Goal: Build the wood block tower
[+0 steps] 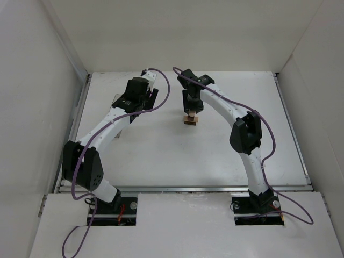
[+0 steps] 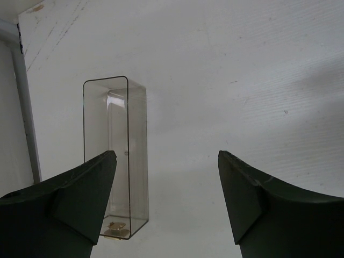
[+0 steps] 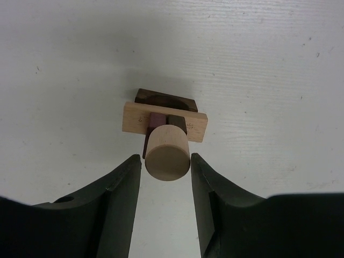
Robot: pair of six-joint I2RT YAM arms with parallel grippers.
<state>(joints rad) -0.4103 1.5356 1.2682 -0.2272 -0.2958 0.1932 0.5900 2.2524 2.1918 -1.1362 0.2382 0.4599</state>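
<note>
White table (image 1: 161,156) | tower (image 3: 134,119) upright, cylinder (image 3: 167,156) atop | right fingers (image 3: 118,204) flank it, grip unclear | left fingers (image 2: 80,188) apart

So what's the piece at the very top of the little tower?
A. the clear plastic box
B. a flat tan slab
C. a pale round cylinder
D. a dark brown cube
C: the right wrist view shows the pale cylinder as the topmost piece, with the dark cubes and the tan slab beneath it.
</note>
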